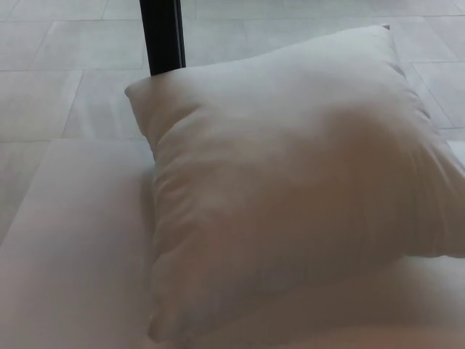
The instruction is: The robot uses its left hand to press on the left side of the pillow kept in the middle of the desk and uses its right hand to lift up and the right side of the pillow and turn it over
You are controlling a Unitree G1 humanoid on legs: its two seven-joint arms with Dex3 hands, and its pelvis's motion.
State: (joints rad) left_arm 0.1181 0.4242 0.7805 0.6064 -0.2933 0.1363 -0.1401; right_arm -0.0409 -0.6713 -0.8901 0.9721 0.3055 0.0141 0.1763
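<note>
A plump, square, off-white fabric pillow [290, 189] lies on the pale, smooth desk [73, 254], filling the centre and right of the head view, its far-right corner reaching past the desk's back edge toward the grey tiled floor [65, 65] and its right side running out of the picture. A black upright post [163, 35] stands just behind the pillow's far-left corner. Neither of the robot's hands is in view, so whether their fingers are spread or closed cannot be told, and nothing is touching the pillow. By the look of it, neither the press on the left side nor the lift on the right has begun. The risks ahead appear to lie in the pillow's softness and the smooth surface: a left hand that presses too lightly, or too near the edge, may let the whole cushion slide across the desk rather than pivot, and a right hand that catches only loose cover may lose it mid-turn. Because the pillow sits near the back edge, a hard flip could carry it off the desk or against the post.
</note>
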